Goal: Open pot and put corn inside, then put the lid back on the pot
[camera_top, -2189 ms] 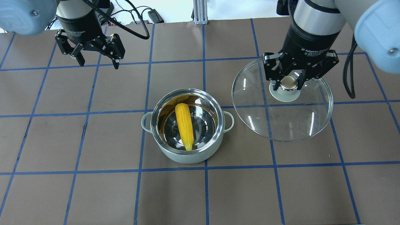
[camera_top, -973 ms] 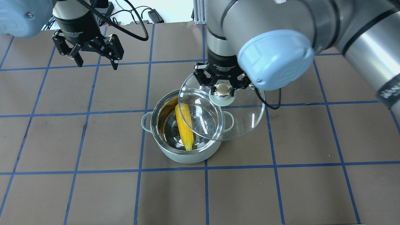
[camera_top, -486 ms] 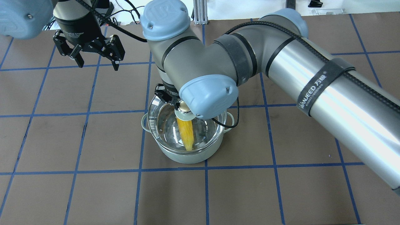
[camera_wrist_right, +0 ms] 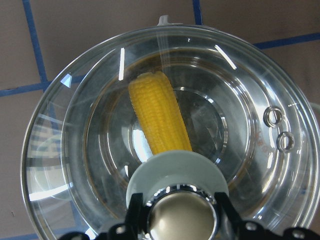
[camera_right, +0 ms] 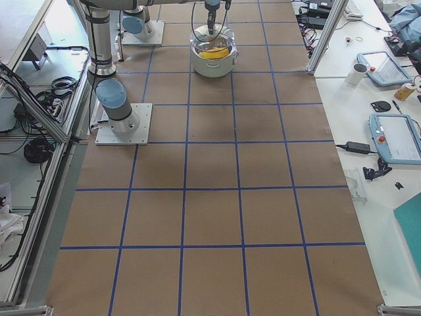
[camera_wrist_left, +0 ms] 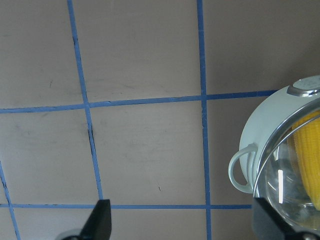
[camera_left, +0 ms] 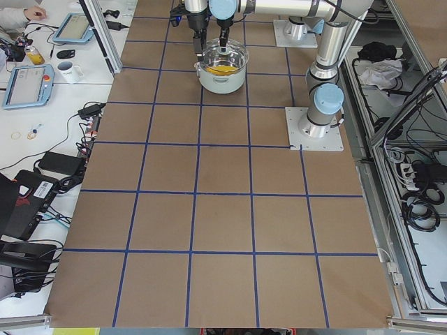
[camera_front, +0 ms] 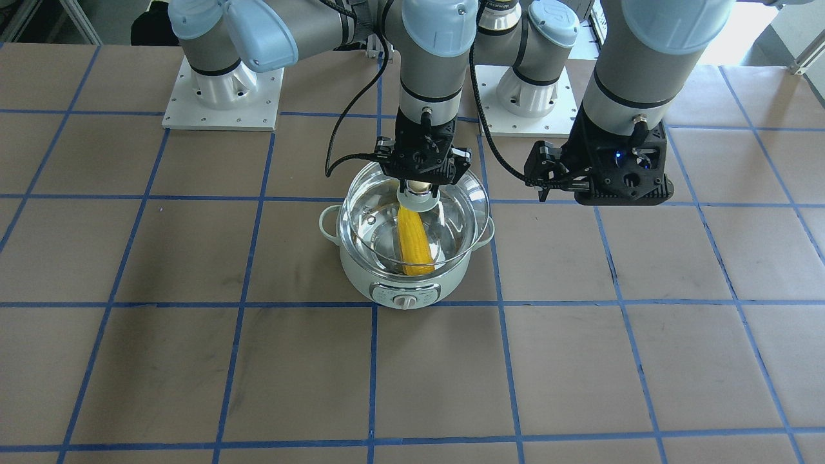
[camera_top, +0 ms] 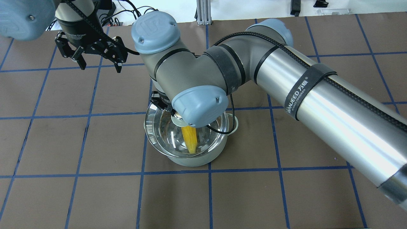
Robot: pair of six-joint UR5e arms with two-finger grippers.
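Note:
The mint-green pot (camera_front: 412,287) stands mid-table with the yellow corn (camera_front: 412,241) lying inside it. My right gripper (camera_front: 420,187) is shut on the knob (camera_wrist_right: 182,217) of the glass lid (camera_front: 367,212) and holds the lid level over the pot's mouth. I cannot tell whether the lid touches the rim. In the overhead view the right arm hides most of the lid (camera_top: 155,127) and part of the corn (camera_top: 189,141). My left gripper (camera_top: 101,67) is open and empty above the table, far left of the pot (camera_top: 190,159). The left wrist view shows the pot (camera_wrist_left: 260,145) at its right edge.
The table (camera_top: 95,197) is brown with blue tape grid lines. The two arm bases (camera_front: 222,90) stand at the robot's side of it. Side desks hold tablets (camera_left: 28,84) and cables, off the work surface.
My right arm has carried the lid from the right of the table across to the pot and brought it down over the mouth. The left gripper has stayed put.

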